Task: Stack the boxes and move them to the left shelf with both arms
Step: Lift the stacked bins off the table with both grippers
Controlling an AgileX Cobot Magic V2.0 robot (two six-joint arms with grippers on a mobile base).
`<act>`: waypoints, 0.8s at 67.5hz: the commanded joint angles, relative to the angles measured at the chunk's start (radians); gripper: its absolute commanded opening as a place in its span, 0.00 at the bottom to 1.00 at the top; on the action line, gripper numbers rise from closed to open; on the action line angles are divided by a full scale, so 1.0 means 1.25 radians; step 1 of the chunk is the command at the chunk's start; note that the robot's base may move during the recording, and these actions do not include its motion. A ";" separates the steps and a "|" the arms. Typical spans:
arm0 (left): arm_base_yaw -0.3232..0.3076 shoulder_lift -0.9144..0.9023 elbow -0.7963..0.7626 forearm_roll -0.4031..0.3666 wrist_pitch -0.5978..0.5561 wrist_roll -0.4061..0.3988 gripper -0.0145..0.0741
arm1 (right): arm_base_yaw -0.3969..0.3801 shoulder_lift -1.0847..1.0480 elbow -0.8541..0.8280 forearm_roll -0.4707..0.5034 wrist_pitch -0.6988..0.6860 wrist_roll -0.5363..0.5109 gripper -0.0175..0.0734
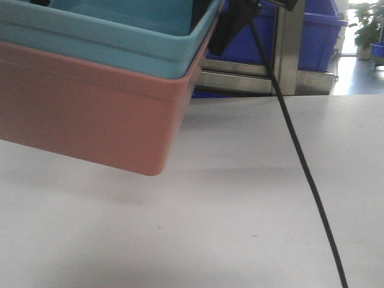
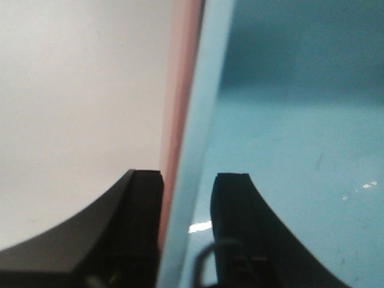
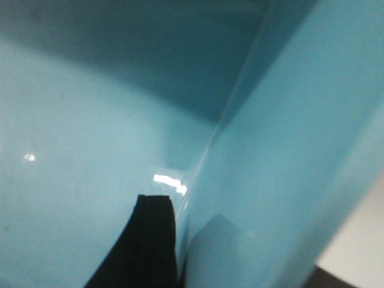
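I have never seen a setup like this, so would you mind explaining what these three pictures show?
This is a two-armed robot; each arm ends in a gripper, a two-fingered clamp. The front view looks forward from the robot's body: a blue bin sits nested in a pink bin, and the stack seems lifted clear of the white table. A black cable crosses the view; dark blue crates stand on a steel rack behind. The other two views come from wrist cameras. The left gripper is clamped on the bins' stacked walls, one finger outside, one inside. Of the right gripper, its wrist view shows only one finger, inside the blue bin, so its grip cannot be confirmed.
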 commanded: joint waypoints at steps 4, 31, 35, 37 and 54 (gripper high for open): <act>-0.010 -0.073 -0.029 -0.153 0.085 0.094 0.16 | 0.000 -0.043 -0.024 -0.064 -0.074 -0.038 0.25; -0.080 -0.082 0.017 -0.164 -0.029 0.078 0.16 | 0.000 -0.120 -0.022 -0.168 -0.028 -0.037 0.26; -0.088 -0.100 0.047 -0.147 -0.066 0.068 0.16 | 0.000 -0.136 -0.021 -0.168 -0.024 -0.037 0.26; -0.090 -0.110 0.066 -0.143 -0.085 0.066 0.16 | 0.000 -0.145 -0.020 -0.168 -0.023 -0.038 0.26; -0.085 -0.211 0.234 -0.148 -0.186 0.045 0.16 | 0.000 -0.196 0.025 -0.199 -0.003 -0.038 0.26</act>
